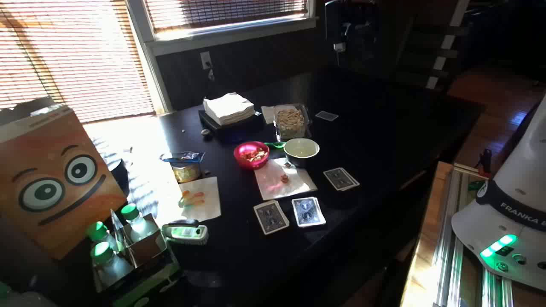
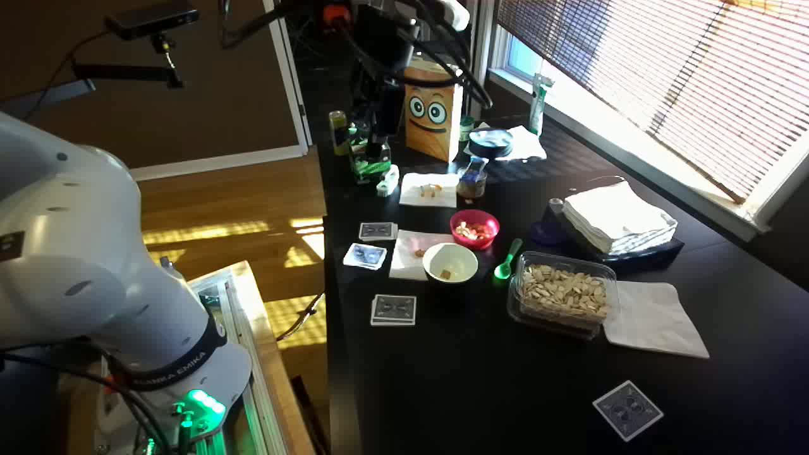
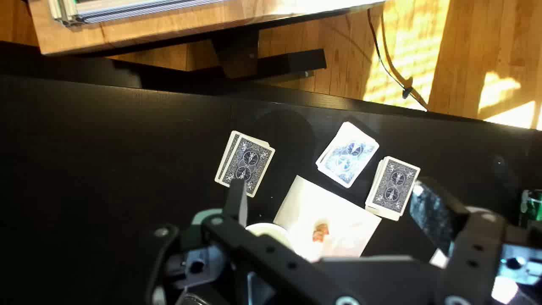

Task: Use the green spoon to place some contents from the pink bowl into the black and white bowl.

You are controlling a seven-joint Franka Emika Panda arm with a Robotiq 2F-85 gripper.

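Observation:
The green spoon [image 2: 507, 260] lies on the dark table, between the pink bowl [image 2: 480, 234] and a clear container. It also shows in an exterior view [image 1: 276, 145] between the two bowls. The pink bowl [image 1: 239, 161] holds orange and pale pieces. The black and white bowl [image 2: 468, 268], pale inside and dark outside, stands beside it with a small brown piece inside; it also shows here [image 1: 301, 161]. My gripper [image 2: 378, 144] hangs above the table, apart from these things. In the wrist view it [image 3: 336, 207] is open and empty. One finger partly hides the pale bowl rim [image 3: 271, 226]; the pink bowl is hidden there.
A clear container [image 2: 562, 297] of pale flakes stands near the spoon. A napkin [image 2: 407, 262] with an orange piece lies by the bowls. Card stacks [image 2: 395, 309] lie near the table edge. A napkin stack [image 2: 619, 218], an orange box [image 2: 433, 136] and a bottle carton [image 1: 140, 256] stand farther away.

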